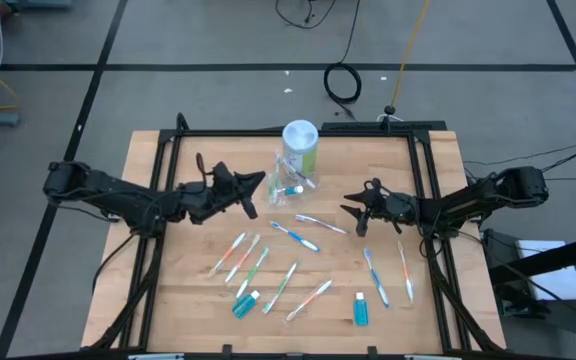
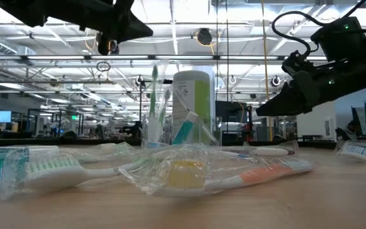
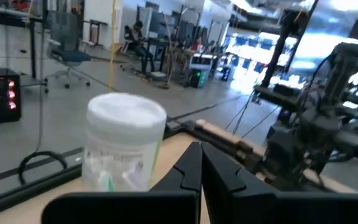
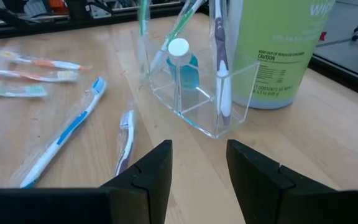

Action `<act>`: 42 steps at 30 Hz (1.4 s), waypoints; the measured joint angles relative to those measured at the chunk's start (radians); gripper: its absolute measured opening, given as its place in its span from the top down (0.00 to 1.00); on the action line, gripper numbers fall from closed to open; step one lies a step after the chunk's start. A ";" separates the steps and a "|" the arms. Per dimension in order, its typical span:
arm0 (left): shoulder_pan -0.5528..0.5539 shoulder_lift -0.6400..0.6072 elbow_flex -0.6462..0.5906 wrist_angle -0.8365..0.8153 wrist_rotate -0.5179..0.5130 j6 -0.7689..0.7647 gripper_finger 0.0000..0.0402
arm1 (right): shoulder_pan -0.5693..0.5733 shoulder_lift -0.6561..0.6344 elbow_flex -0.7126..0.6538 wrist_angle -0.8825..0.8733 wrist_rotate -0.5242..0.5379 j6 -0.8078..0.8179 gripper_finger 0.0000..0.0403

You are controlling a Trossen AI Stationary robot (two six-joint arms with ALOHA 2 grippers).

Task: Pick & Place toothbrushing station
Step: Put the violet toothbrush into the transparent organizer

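Toothbrushes slim, film-wrapped, scattered on wood; clear organizer; left end effector closed, right end effector apart.

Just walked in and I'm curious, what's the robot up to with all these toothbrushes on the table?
It is sorting a toothbrushing station. A clear holder beside a green-labelled canister already has a few brushes and a small blue tube standing in it. More wrapped toothbrushes and two blue tubes lie loose on the wooden table. The right hand hovers open and empty near the holder; the left hand is shut, holding nothing, on the holder's other side.
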 joint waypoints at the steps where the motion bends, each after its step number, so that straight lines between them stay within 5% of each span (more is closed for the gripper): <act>1: 0.000 0.011 0.000 0.001 -0.014 0.000 1.00 | 0.000 0.000 0.000 0.000 0.000 0.000 0.64; 10: 0.023 0.047 0.000 -0.034 -0.113 -0.001 0.98 | 0.000 0.000 0.000 0.000 0.000 0.000 0.64; 17: 0.023 -0.037 0.000 -0.149 -0.114 0.255 0.95 | 0.003 0.000 0.000 0.000 -0.029 0.026 0.64; 29: 0.023 -0.257 0.000 -0.724 -0.103 0.035 0.63 | 0.050 0.000 0.003 0.124 -0.084 0.051 0.64; 42: 0.048 -0.275 0.000 -0.716 -0.102 0.055 0.59 | 0.053 0.069 0.239 -0.122 -0.210 0.028 0.44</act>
